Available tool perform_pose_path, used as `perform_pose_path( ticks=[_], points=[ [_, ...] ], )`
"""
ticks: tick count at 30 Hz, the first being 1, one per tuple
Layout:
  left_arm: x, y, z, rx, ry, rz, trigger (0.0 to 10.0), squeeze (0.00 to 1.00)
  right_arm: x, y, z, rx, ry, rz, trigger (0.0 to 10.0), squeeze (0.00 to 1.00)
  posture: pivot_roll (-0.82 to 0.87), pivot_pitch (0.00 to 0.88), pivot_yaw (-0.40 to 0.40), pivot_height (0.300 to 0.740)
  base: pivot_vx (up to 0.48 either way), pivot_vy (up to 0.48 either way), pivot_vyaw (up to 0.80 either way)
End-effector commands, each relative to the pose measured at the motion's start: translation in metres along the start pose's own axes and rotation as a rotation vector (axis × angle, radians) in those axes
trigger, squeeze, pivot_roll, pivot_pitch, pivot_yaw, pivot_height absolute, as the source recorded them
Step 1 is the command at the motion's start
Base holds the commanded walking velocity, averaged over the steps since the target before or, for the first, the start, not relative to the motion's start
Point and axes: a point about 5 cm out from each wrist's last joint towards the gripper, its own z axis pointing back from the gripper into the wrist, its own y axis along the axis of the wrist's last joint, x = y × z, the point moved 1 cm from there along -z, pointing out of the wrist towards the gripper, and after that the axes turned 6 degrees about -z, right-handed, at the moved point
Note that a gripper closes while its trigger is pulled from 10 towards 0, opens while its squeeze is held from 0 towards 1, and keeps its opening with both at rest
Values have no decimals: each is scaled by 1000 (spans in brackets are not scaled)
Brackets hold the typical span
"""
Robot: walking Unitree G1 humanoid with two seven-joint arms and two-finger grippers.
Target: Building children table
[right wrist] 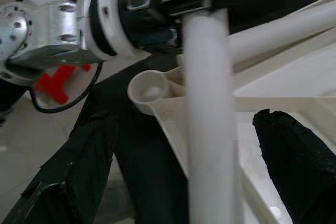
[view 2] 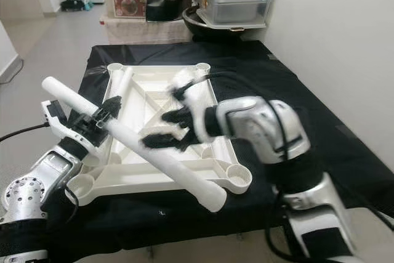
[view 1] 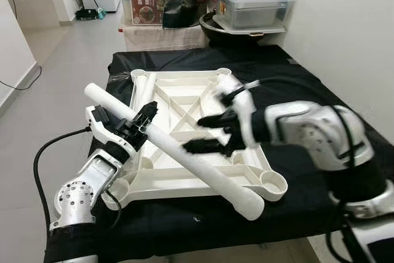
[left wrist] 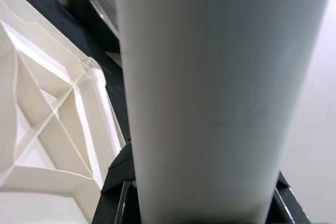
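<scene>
A white plastic tabletop lies upside down on a table under a black cloth, with round sockets at its corners. My left gripper is shut on a long white leg tube, which it holds slanting across the tabletop's near left part. My right gripper is open at the tube's middle. In the right wrist view, the tube runs between its black fingers. A second white tube lies inside the tabletop at the far left.
The black cloth covers the table to its edges. Storage boxes, a wok and a lidded pot are stacked behind it. A white wall stands close on the right. A black cable loops off my left arm above the grey floor.
</scene>
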Motion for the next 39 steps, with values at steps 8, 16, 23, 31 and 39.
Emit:
perform_pose_path(
  ticks=[8, 16, 23, 31, 39],
  points=[
    [7, -3, -3, -13, -25, -26, 10000, 0, -4, -13, -30, -112, -8, -46, 10000, 0, 39, 0, -41, 740, 0, 0, 0],
    [9, -6, -4, -21, -30, -34, 10000, 0, 7, -15, -39, -134, -106, -51, 10000, 0, 43, 0, -49, 740, 0, 0, 0],
    [8, -10, -4, -29, -31, -38, 10000, 0, 11, -19, -43, -152, -147, -58, 10000, 0, 39, 0, -49, 740, 0, 0, 0],
    [12, -12, -7, -35, -45, -39, 10000, 0, 9, -30, -52, -217, -148, -31, 10000, 0, 38, 0, -49, 740, 0, 0, 0],
    [12, -14, -7, -45, -55, -39, 10000, 0, 18, -54, -55, -314, -177, -14, 9373, 0, 33, 0, -54, 740, 0, 0, 0]
  ],
)
